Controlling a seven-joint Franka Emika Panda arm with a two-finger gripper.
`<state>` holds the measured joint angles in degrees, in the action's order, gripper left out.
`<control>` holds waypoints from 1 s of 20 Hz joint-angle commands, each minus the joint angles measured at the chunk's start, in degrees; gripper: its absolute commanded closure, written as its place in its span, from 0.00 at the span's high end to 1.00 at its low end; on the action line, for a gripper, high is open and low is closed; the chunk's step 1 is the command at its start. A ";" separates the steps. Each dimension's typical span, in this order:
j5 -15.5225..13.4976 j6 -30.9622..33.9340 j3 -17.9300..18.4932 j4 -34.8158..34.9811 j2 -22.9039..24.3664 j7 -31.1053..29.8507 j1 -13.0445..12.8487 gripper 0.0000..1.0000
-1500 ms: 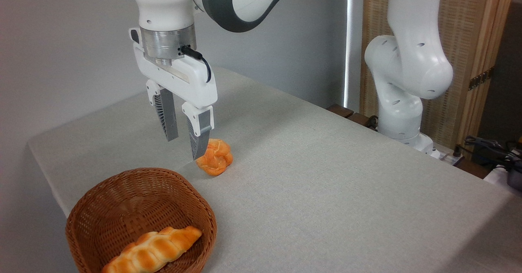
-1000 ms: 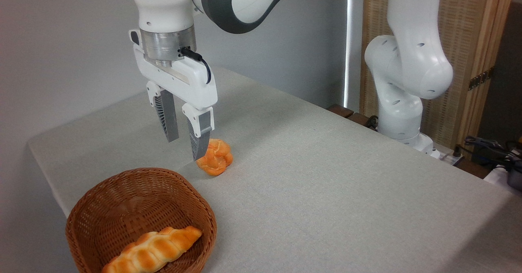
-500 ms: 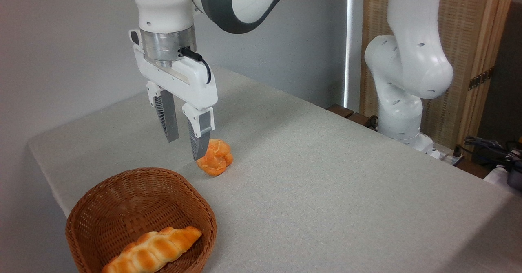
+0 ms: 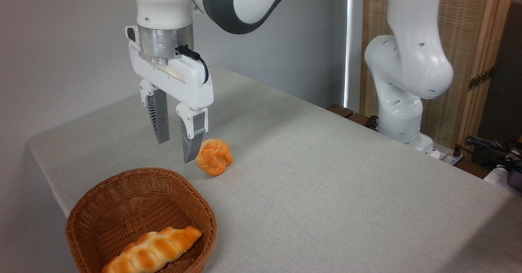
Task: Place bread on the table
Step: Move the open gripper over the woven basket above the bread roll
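Note:
The bread (image 4: 153,250), a long braided golden-orange loaf, lies in the brown wicker basket (image 4: 102,201) at the front left. The table (image 4: 326,183) is covered in grey-beige cloth. My gripper (image 4: 174,150) hangs open above the table just behind the basket's far rim, fingers pointing down with nothing between them. It is well above and behind the bread, apart from it.
A small round knotted orange bun (image 4: 214,157) sits on the cloth just right of my gripper's right finger. The arm's white base (image 4: 401,102) stands at the table's far right edge, with cables (image 4: 493,148) beyond it.
My gripper has shifted a little to the left, away from the bun, which now shows in full. Bread and basket have not moved.

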<state>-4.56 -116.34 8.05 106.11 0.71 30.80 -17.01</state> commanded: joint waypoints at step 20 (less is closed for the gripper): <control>5.27 -20.92 7.42 -0.73 -11.95 -0.04 -0.22 1.00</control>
<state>0.10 -132.93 14.89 106.11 -8.53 30.87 -16.80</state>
